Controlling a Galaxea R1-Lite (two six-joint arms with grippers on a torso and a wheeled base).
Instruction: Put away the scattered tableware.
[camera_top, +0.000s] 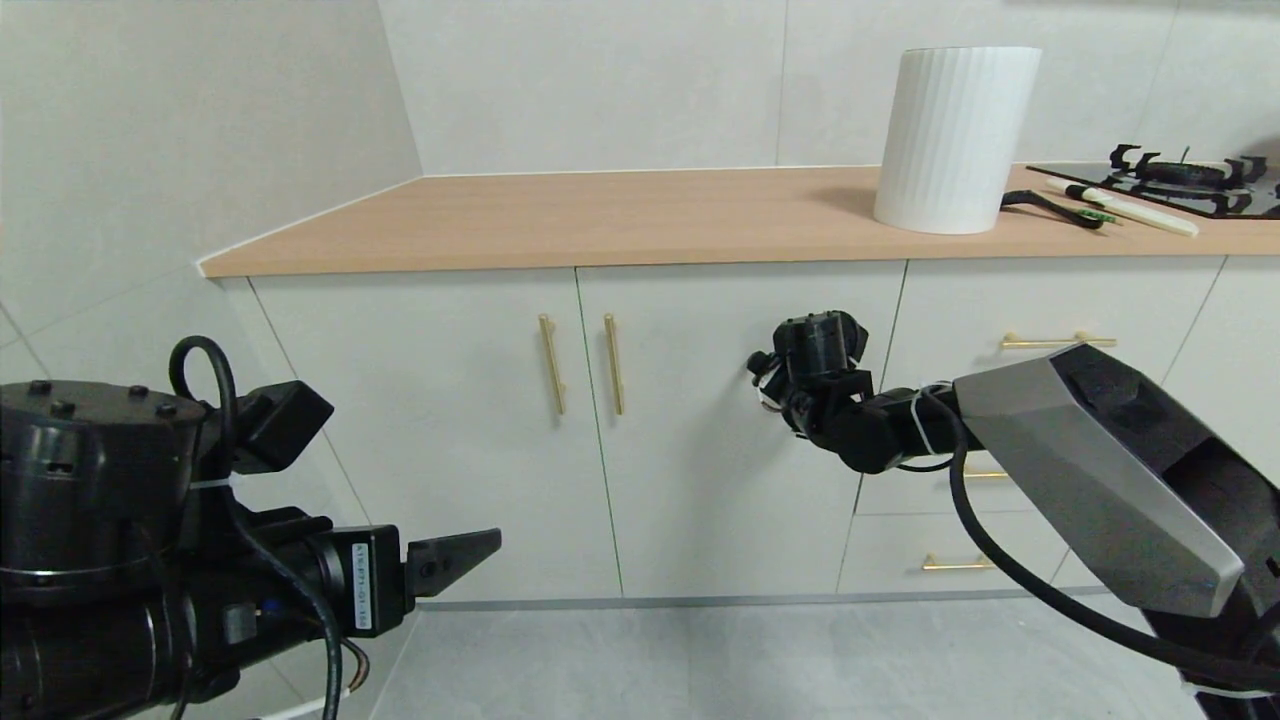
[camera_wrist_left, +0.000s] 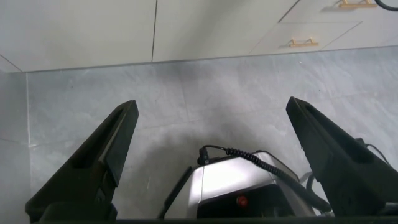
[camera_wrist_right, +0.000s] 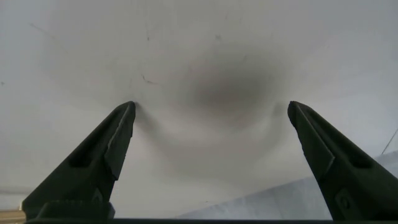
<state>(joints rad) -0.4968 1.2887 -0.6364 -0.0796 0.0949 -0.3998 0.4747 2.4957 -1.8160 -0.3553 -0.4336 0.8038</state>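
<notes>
Right gripper (camera_wrist_right: 211, 107): fingers wide apart, empty, tips close to cabinet door (camera_top: 740, 430). Left gripper (camera_wrist_left: 211, 102): fingers apart, empty, above floor (camera_wrist_left: 236, 74). Utensils (camera_top: 1110, 208) well above right gripper, on counter (camera_top: 600, 215), beside canister (camera_top: 955, 140).

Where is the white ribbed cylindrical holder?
The white ribbed cylindrical holder stands upright on the wooden countertop in the head view, toward the robot's right, just left of the scattered long-handled utensils and the black stove burner.

The tall pot (camera_top: 955, 140) is white with thin up-and-down lines. The table (camera_top: 600, 215) is light brown wood. The cupboard doors (camera_top: 450, 420) are pale grey with gold handles (camera_top: 550, 363). The long stick (camera_top: 1150, 215) is cream.
</notes>
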